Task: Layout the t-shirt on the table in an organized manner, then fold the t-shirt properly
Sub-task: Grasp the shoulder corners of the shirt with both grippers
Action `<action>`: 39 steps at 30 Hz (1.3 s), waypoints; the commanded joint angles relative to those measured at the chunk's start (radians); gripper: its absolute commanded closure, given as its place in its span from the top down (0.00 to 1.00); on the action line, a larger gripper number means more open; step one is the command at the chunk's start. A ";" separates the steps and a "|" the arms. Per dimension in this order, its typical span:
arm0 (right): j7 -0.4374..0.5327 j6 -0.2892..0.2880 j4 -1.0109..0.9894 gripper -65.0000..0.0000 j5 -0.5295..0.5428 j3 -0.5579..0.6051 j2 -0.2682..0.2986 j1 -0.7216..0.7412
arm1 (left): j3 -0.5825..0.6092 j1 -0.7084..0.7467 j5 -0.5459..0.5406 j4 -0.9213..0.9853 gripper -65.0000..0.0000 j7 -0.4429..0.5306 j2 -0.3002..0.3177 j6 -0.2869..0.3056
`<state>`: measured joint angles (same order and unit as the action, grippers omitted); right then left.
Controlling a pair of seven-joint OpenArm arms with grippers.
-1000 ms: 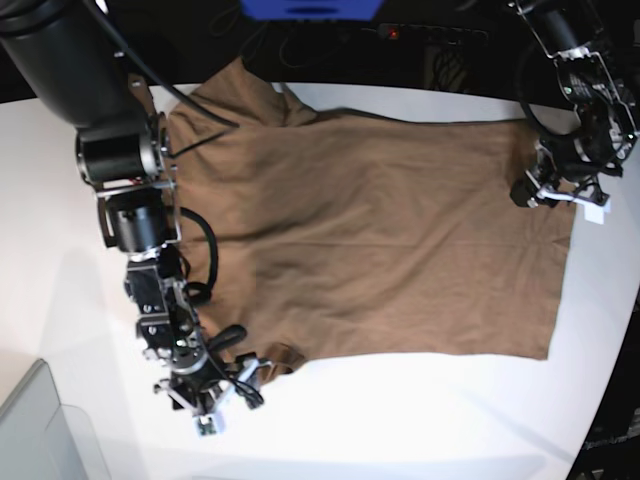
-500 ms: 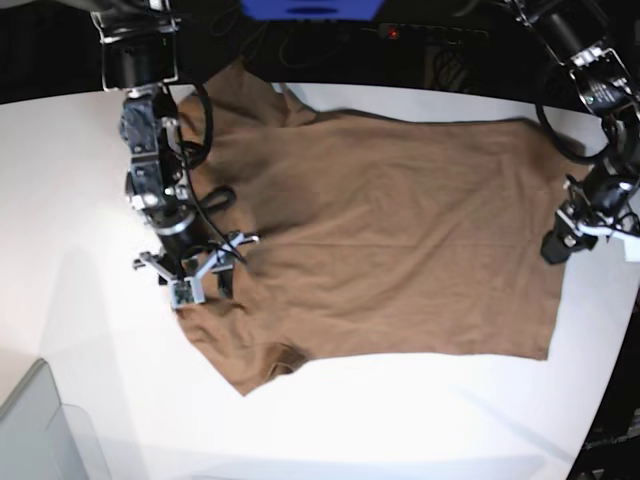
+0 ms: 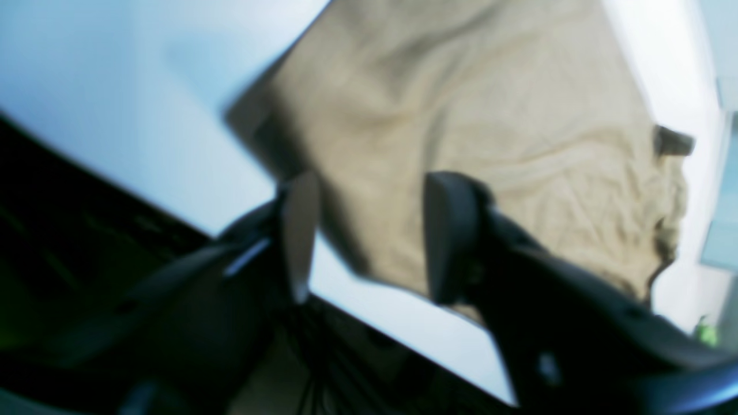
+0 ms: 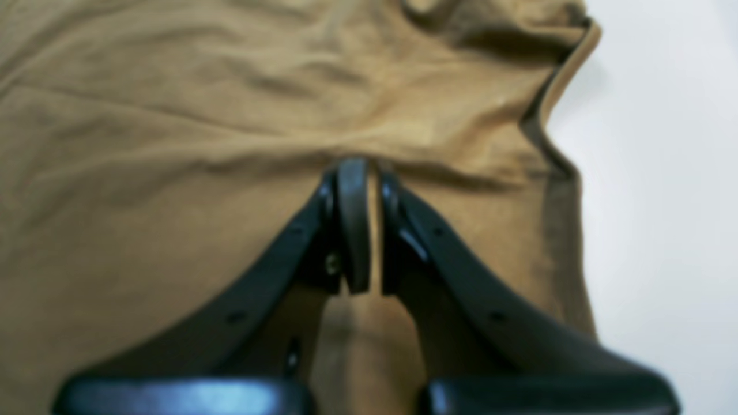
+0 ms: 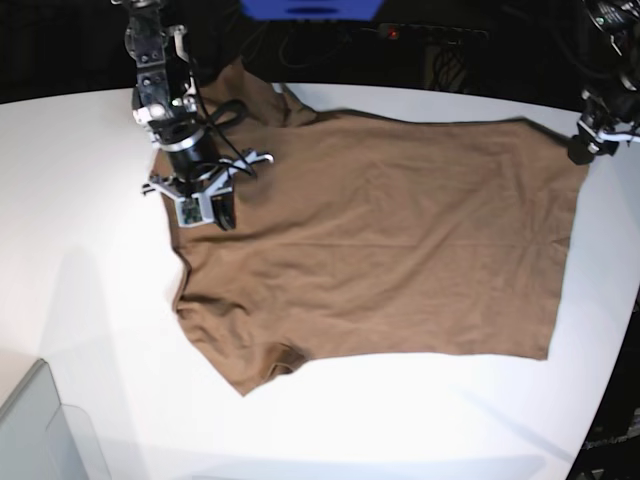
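Tan-brown, the t-shirt lies spread across the white table, the right gripper pinched nearly closed with nothing between its tips near the collar end, the left gripper parted and empty above a hem corner.

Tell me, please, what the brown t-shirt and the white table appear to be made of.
The t-shirt looks like soft knit cloth, probably cotton, with a matte finish: it lies limp, with wrinkles and a stitched hem. The table looks hard and smooth, perhaps laminate or painted board: it shows even white with faint shadows and no grain.
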<state>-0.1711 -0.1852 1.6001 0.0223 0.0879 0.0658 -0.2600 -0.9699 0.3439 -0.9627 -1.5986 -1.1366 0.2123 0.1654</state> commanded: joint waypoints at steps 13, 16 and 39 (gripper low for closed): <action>0.025 0.002 0.022 0.02 0.003 0.000 0.006 -0.091 | -0.001 -0.068 0.035 0.120 0.71 0.010 0.002 0.004; 0.025 0.002 0.022 0.02 0.001 0.000 0.006 -0.112 | -0.001 -0.070 0.026 0.105 0.67 0.010 0.002 0.004; 0.025 0.002 0.044 0.02 0.000 -0.012 0.007 -0.166 | 0.036 -0.105 0.232 -0.082 0.67 0.008 -0.086 0.001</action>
<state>-0.1719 -0.1852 1.6234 0.0219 0.0826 0.0689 -0.4271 -0.9253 0.2367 -0.7254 -1.6688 -1.1419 0.1101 0.1616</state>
